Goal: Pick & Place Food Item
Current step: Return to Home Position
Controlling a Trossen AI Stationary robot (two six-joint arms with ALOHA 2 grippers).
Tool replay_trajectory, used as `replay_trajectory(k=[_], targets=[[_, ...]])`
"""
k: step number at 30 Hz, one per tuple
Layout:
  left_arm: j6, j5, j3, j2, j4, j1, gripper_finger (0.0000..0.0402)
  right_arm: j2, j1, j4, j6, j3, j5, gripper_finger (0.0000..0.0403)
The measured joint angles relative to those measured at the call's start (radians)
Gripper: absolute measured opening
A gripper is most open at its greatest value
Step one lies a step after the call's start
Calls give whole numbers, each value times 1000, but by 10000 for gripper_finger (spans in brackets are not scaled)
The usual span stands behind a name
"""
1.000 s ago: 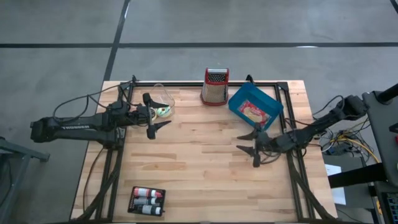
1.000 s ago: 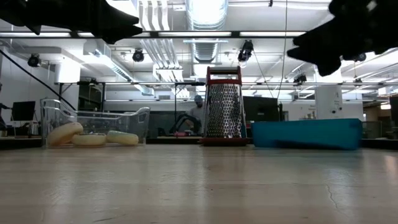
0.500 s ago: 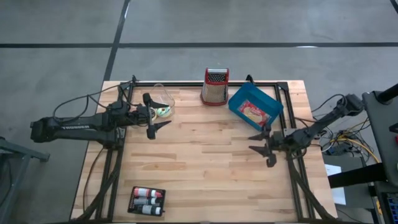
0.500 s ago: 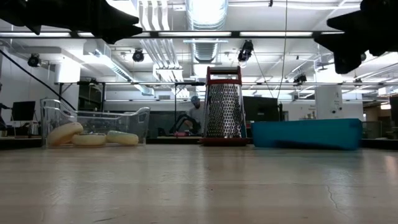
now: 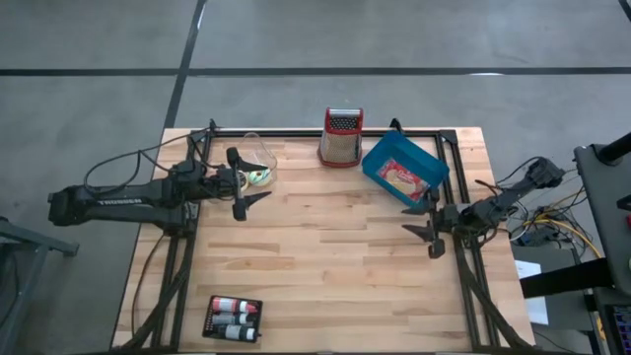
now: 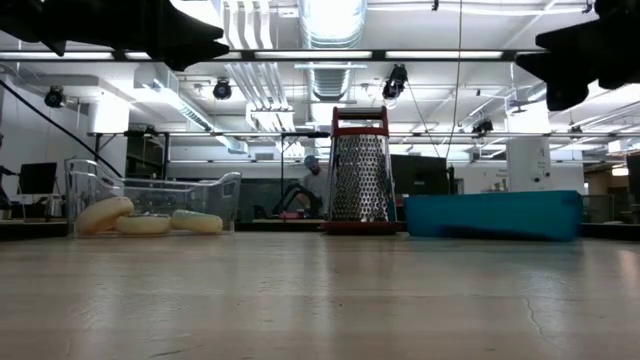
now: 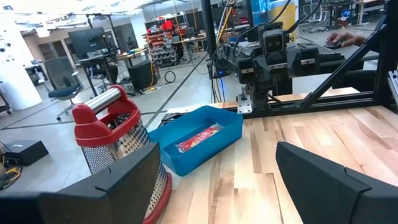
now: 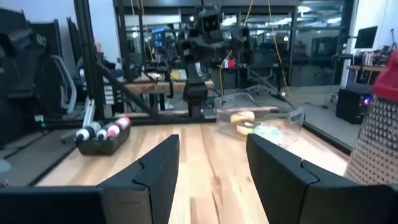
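A blue bin (image 5: 404, 170) at the far right of the table holds a red-and-yellow food packet (image 5: 402, 180), which also shows in the left wrist view (image 7: 199, 137). A clear container (image 5: 258, 163) at the far left holds pale ring-shaped food pieces (image 6: 105, 213). My left gripper (image 5: 246, 179) is open and empty, hovering just beside the clear container. My right gripper (image 5: 421, 225) is open and empty near the table's right edge, on the near side of the blue bin. In the low view both grippers stay high above the tabletop.
A red-topped metal grater (image 5: 341, 136) stands at the far middle, between container and bin. A black tray of small bottles (image 5: 234, 318) lies near the front left. A black frame rail (image 5: 458, 197) runs along the right edge. Bare wood lies in the middle (image 5: 325, 237).
My right gripper has drawn back toward the table's right edge, staying open and empty, and has moved out toward the corner of the low view. My left gripper and all the things on the table have kept still.
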Motion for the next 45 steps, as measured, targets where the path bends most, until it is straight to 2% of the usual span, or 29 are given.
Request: replay_trajectory(k=[3,16,21,27,31,33,36,41,45], targets=[[0,0,0,0,0,0,326,-55,0,-66,-30,0,0,183],[0,0,0,0,0,0,326,-226,0,-111,-248,0,0,183],[0,-1,0,0,-2,0,326,-226,0,-88,-291,0,17,183],[0,-3,0,0,-3,0,326,-226,-1,-69,-289,0,111,183],[-36,-3,0,0,-3,0,326,-226,0,-66,-287,0,113,183],[-107,-2,0,-1,-21,0,326,-226,0,-67,-277,0,112,183],[-73,-2,0,-9,-30,0,326,-226,0,-72,-262,0,112,183],[-31,14,0,-103,-34,-5,326,-225,0,-83,-245,0,111,183],[-70,49,0,-224,-151,-5,326,-224,0,-103,-235,0,111,183]])
